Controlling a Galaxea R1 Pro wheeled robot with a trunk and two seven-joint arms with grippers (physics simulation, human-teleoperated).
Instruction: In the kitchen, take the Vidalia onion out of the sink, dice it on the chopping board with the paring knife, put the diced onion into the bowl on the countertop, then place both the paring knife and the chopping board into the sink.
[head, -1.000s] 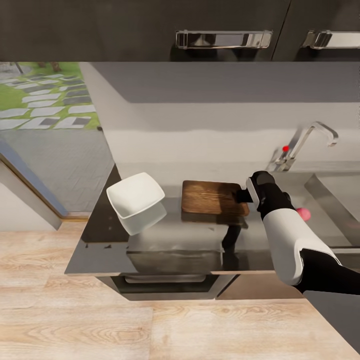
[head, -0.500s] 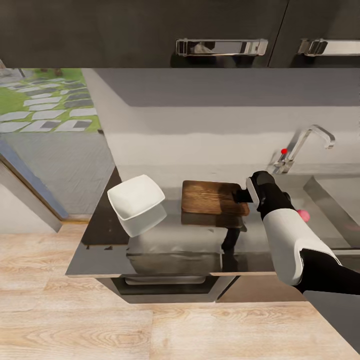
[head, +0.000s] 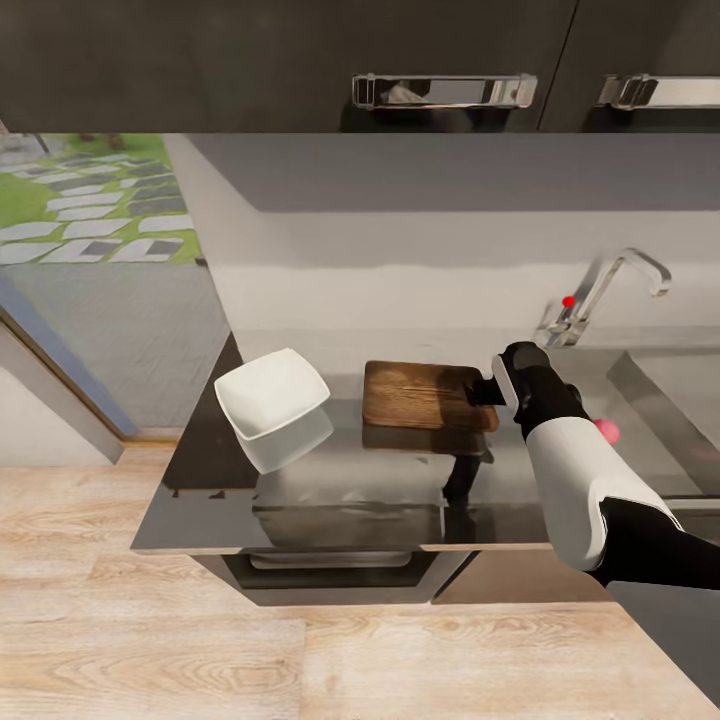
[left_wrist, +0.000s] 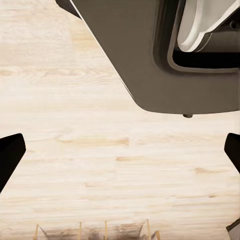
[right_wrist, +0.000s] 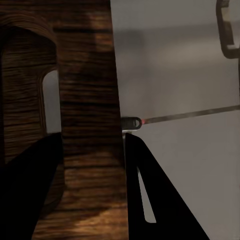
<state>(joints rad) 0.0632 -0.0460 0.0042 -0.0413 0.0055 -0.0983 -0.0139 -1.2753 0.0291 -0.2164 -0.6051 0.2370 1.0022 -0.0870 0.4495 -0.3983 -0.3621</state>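
Right pincer (head: 488, 392) pinches the chopping board (head: 425, 395) by its slotted end on the steel bench (head: 330, 490), near the sink (head: 665, 400); a level lift should prevent slipping.

My right arm: glossy white forearm shell, rounded and tapering toward the wrist, between black segments; upper section matte grey. Wrist housing black with a narrow white band. Right claw (head: 487, 392): black, fingers (right_wrist: 30, 200) flat, dark, wedge-shaped, one with a slim slot. Left claw (left_wrist: 120, 155): two black finger tips, blunt and angular, at 3 and 9 o'clock.
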